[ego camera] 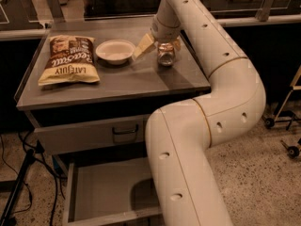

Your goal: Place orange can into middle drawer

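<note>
The orange can (165, 54) stands upright on the cabinet top (117, 81), right of the white bowl. My gripper (160, 46) comes down from above and is open, its pale fingers (143, 46) on either side of the can; the left finger stands apart from it. The can rests on the surface. The middle drawer (106, 192) is pulled open below, a grey shallow tray with a bare floor, partly hidden by my arm (188, 140).
A white bowl (115, 50) sits just left of the gripper. A chip bag (69, 60) lies at the left of the top. The upper drawer with a dark handle (124, 132) is shut. Cables and a stand leg (19, 182) are at the lower left.
</note>
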Tool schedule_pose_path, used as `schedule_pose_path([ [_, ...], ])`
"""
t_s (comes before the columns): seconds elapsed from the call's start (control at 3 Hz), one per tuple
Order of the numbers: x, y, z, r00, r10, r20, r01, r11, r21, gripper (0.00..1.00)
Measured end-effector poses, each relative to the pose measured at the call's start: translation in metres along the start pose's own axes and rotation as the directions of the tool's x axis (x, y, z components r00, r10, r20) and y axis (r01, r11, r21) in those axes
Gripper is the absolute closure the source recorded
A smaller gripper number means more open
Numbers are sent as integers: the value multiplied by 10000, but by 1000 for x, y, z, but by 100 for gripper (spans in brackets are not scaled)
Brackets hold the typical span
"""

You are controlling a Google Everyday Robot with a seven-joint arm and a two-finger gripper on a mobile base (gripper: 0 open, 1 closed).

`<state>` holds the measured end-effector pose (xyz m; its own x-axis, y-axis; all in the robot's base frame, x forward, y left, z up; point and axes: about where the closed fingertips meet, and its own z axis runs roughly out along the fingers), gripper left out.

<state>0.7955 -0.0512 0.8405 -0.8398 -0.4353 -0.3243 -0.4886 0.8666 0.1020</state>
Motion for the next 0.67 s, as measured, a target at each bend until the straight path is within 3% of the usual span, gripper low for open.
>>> schedule_pose_path([
  [0.33,-2,0,12,10000,-8,-25,8,10000,-41,0],
  [0.67,-2,0,12,10000,-8,-24,8,10000,-42,18],
])
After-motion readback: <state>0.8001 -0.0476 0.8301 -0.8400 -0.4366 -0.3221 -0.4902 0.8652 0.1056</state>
